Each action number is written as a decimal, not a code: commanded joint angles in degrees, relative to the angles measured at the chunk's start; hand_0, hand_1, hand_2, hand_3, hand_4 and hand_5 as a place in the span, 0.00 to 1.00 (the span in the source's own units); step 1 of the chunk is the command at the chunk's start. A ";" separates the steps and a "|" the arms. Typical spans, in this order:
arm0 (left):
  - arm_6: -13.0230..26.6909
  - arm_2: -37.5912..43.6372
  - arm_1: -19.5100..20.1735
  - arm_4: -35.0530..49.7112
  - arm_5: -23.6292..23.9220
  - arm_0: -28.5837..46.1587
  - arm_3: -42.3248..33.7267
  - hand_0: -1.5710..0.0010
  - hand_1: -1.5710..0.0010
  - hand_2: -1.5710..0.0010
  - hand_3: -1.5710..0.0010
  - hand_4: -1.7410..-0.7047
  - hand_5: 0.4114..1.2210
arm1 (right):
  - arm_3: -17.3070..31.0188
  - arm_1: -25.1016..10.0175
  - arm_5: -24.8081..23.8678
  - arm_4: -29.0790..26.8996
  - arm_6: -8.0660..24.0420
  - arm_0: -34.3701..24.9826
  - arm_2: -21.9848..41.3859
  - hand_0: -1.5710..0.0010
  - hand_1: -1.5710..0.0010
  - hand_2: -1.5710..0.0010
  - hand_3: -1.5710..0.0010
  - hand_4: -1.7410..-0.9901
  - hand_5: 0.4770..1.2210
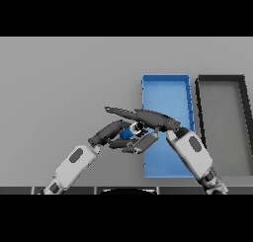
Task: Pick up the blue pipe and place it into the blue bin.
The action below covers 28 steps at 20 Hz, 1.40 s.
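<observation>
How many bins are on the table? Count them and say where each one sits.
2. The blue bin lies right of centre, partly covered by the right hand. The dark bin lies beside it, further right. No other bins show.

Both robot hands, left and right, close around the blue pipe at the blue bin's left edge.

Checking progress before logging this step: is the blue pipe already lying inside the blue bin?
No: the blue pipe sits between both hands, left of the blue bin.
</observation>
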 commanded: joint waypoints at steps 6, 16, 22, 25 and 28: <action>-0.91 -0.16 -0.47 -1.15 -0.73 -0.48 -1.04 0.05 0.11 0.13 0.27 0.11 1.00 | 4.72 2.48 2.11 -0.74 -1.08 -4.83 1.57 0.91 0.89 0.88 0.93 0.58 0.06; 0.02 0.66 -1.31 -1.05 0.47 0.71 -1.70 0.11 0.12 0.12 0.65 0.03 0.99 | 5.77 5.68 1.43 -1.48 0.42 -4.59 3.12 0.12 0.11 0.11 0.15 0.38 0.65; -1.79 -0.75 0.73 -2.16 1.68 -1.00 -1.03 0.05 0.14 0.03 0.68 0.01 1.00 | 4.40 8.15 3.88 1.85 -0.14 -2.80 2.11 0.03 0.03 0.03 0.04 0.36 0.91; -3.18 -1.18 2.27 -2.29 -0.38 -2.49 0.06 0.22 0.36 0.35 0.73 0.29 1.00 | 3.47 8.82 5.13 1.63 0.17 -2.12 0.69 0.02 0.02 0.02 0.02 0.35 0.95; -1.76 -1.72 3.26 -1.71 -2.57 -2.87 0.17 0.60 0.67 0.67 0.86 0.54 0.99 | 4.14 11.00 5.74 3.14 0.86 -2.30 0.58 0.01 0.01 0.01 0.01 0.35 0.98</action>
